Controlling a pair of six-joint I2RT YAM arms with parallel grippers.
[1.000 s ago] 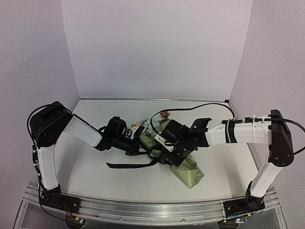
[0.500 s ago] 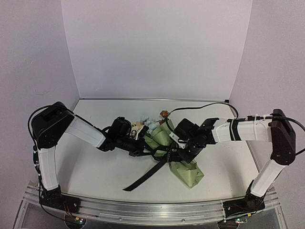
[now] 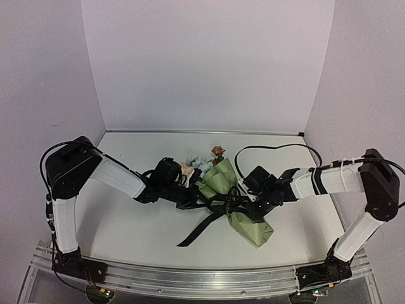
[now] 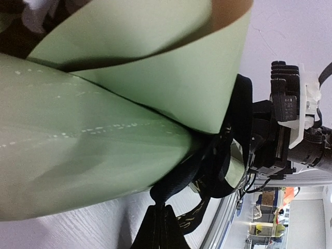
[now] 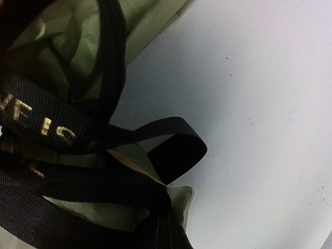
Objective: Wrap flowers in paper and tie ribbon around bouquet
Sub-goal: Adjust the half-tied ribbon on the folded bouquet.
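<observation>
The bouquet lies at mid-table, its olive-green paper (image 3: 248, 226) rolled into a cone running from back left to front right. The flowers (image 3: 201, 162), blue, cream and orange-brown heads, stick out of the wide back end. The black lettered ribbon (image 3: 201, 229) loops the cone's waist, and one tail trails toward the front edge. My left gripper (image 3: 197, 199) is at the cone's left side, shut on the ribbon (image 4: 193, 170), which runs up around the paper (image 4: 104, 140). My right gripper (image 3: 244, 204) is at the cone's right side, shut on ribbon (image 5: 41, 120) against the paper (image 5: 57, 41).
A black cable (image 3: 272, 146) arcs over the table behind the right arm. An aluminium rail (image 3: 202, 279) runs along the near edge. White walls close in the back and sides. The right arm's body (image 4: 285, 119) stands just beyond the cone in the left wrist view.
The right gripper has pulled back to the right and the left has followed rightward. The ribbon tail swung from lying out to the left to trailing toward the front. The cone shifted slightly.
</observation>
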